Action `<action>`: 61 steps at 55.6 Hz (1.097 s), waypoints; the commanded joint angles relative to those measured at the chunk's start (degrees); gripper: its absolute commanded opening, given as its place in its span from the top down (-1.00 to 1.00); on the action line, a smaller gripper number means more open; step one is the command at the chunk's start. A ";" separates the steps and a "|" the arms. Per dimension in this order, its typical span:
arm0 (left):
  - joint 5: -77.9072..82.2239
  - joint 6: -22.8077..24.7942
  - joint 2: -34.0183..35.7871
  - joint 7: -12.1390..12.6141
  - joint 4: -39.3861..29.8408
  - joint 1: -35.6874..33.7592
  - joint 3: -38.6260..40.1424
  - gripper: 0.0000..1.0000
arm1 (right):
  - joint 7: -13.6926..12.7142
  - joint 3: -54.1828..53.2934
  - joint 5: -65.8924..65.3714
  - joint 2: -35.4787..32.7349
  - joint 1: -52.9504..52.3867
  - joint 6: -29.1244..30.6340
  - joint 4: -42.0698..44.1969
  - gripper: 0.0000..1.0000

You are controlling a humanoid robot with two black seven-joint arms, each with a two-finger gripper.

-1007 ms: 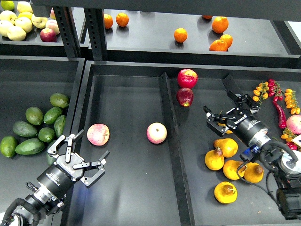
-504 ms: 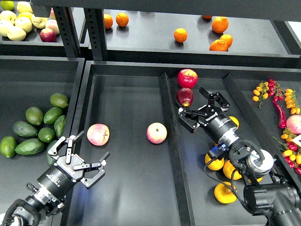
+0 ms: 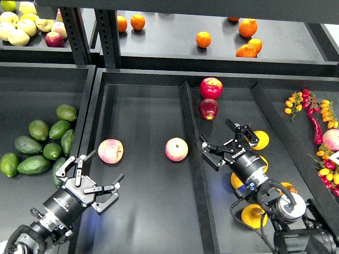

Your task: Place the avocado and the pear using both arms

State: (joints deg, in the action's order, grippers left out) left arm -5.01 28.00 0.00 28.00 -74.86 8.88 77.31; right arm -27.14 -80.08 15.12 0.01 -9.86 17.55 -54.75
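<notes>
Several dark green avocados [image 3: 39,143] lie heaped in the left bin. My left gripper [image 3: 100,172] is open and empty over the middle bin's front left corner, just right of the nearest avocado [image 3: 58,172], which it partly hides. Several yellow-orange pears lie in the right bin; one pear [image 3: 260,139] sits just right of my right gripper [image 3: 220,136], and others [image 3: 254,216] lie under the right arm. The right gripper is open and empty, just right of the divider and below a dark red apple [image 3: 208,108].
Two pink-yellow apples [image 3: 110,151] [image 3: 176,149] lie in the middle bin. A raised divider [image 3: 189,132] separates the middle and right bins. A red apple [image 3: 211,88] lies at the back. Oranges [image 3: 247,50] sit on the rear shelf; chillies and small fruits [image 3: 312,114] lie at far right.
My right gripper swung left from above the pears toward the dark red apple, then drew back toward me, still open. My left gripper stayed in place.
</notes>
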 commanded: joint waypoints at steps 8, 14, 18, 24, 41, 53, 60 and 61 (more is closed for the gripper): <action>-0.09 0.00 0.00 0.00 1.82 -3.86 0.12 -0.98 | 1.38 0.10 -0.09 -0.01 3.09 0.02 -3.61 -0.99; -0.53 0.00 0.00 0.00 1.82 -7.64 0.56 -0.98 | 1.56 0.10 0.00 -0.01 3.45 -0.50 -7.39 -0.99; -0.71 0.00 0.00 0.00 1.65 -9.57 0.65 -0.98 | 1.91 0.10 0.09 -0.01 3.36 -2.17 -9.06 -0.99; -0.71 0.00 0.00 0.00 1.65 -11.60 0.74 -0.98 | 2.00 0.01 0.53 -0.01 3.27 -5.51 -12.05 -0.99; -1.06 0.00 0.00 -3.83 1.56 -13.89 2.50 -0.98 | 2.00 -0.69 0.70 -0.01 3.36 -7.01 -14.78 -0.99; -3.78 0.00 0.00 -6.03 0.86 -10.28 2.50 -0.99 | 2.00 -0.78 1.05 -0.01 4.50 -7.01 -14.78 -0.99; -3.87 0.00 0.00 -6.29 0.68 -8.44 2.50 -0.99 | 2.26 -0.87 0.96 -0.01 4.59 -6.92 -14.69 -0.99; -3.87 0.00 0.00 -6.29 0.68 -8.17 2.50 -0.99 | 2.26 -0.87 0.96 -0.01 4.50 -6.92 -14.69 -0.99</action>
State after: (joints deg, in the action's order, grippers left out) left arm -8.68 28.00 0.00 21.93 -74.06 -0.80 79.84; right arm -25.08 -80.86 16.09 0.00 -5.35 10.54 -69.51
